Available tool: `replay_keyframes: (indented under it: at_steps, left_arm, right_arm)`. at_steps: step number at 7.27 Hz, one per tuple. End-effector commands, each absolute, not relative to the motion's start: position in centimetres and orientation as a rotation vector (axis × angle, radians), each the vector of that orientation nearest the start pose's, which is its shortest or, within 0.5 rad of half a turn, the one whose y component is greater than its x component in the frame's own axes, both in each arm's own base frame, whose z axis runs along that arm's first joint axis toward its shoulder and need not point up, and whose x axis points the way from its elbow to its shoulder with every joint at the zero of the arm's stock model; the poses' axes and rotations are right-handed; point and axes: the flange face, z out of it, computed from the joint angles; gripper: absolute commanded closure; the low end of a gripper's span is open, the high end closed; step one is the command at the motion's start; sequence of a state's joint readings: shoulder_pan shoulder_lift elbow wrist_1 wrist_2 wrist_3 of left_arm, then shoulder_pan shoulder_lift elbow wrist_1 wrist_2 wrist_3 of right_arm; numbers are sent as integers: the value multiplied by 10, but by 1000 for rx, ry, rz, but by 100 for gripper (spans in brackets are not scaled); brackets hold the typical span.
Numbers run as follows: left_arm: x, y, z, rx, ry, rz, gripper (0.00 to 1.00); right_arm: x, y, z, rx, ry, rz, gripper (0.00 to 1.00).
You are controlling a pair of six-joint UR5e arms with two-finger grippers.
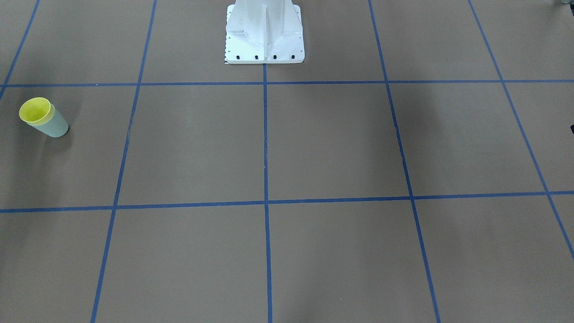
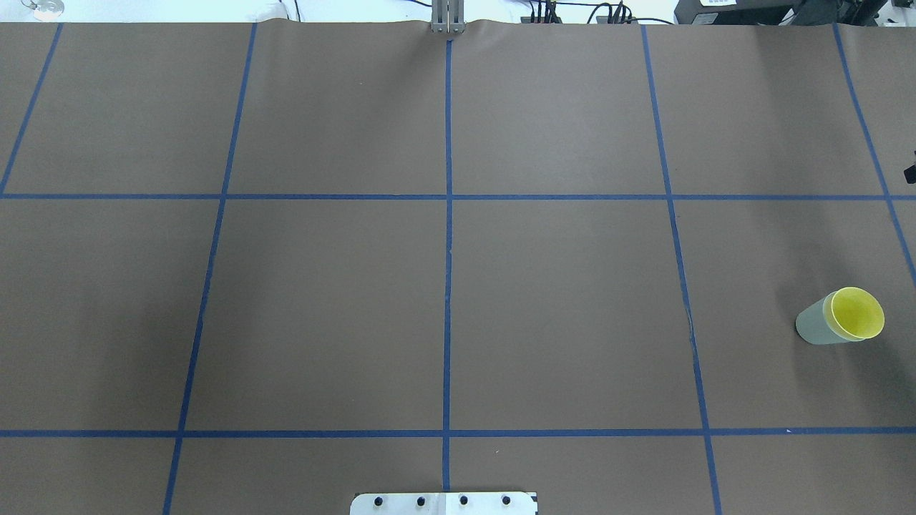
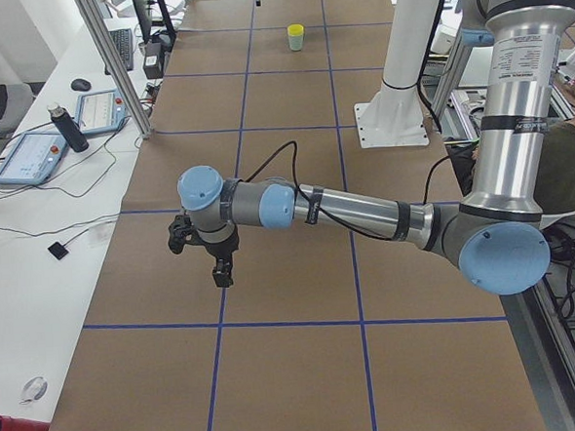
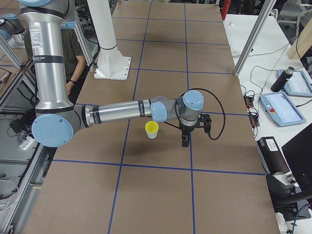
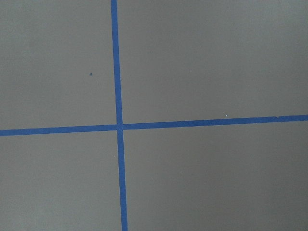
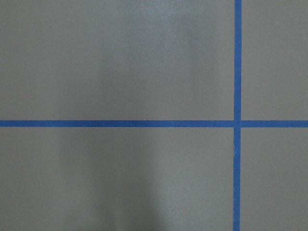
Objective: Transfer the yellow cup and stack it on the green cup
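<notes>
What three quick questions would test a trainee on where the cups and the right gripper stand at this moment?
1. True or false: the yellow cup sits nested in the green cup.
2. On which side of the robot do the cups stand? A) its left B) its right C) dead centre
3. Fill in: the right gripper hangs beside the cups, ___ them (touching / apart from).
Key: 1 true; 2 B; 3 apart from.
</notes>
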State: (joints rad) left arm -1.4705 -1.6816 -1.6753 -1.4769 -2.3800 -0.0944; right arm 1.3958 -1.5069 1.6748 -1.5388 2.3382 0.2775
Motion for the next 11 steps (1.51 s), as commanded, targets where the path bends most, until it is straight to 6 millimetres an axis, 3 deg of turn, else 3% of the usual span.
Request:
replay_keyframes:
  at_steps: [1,6,11]
  left_arm:
    - [-4,-541,555,34,823,58,0]
    - [4,-548,541,66,818,93,0]
    - [5,-547,544,61,819,93,0]
  right_arm:
    - [-28,-530,577,-1,-782,31,0]
    - [-14,-529,574,22,-766,53,0]
    - [-12,-529,578,24,-744,54,0]
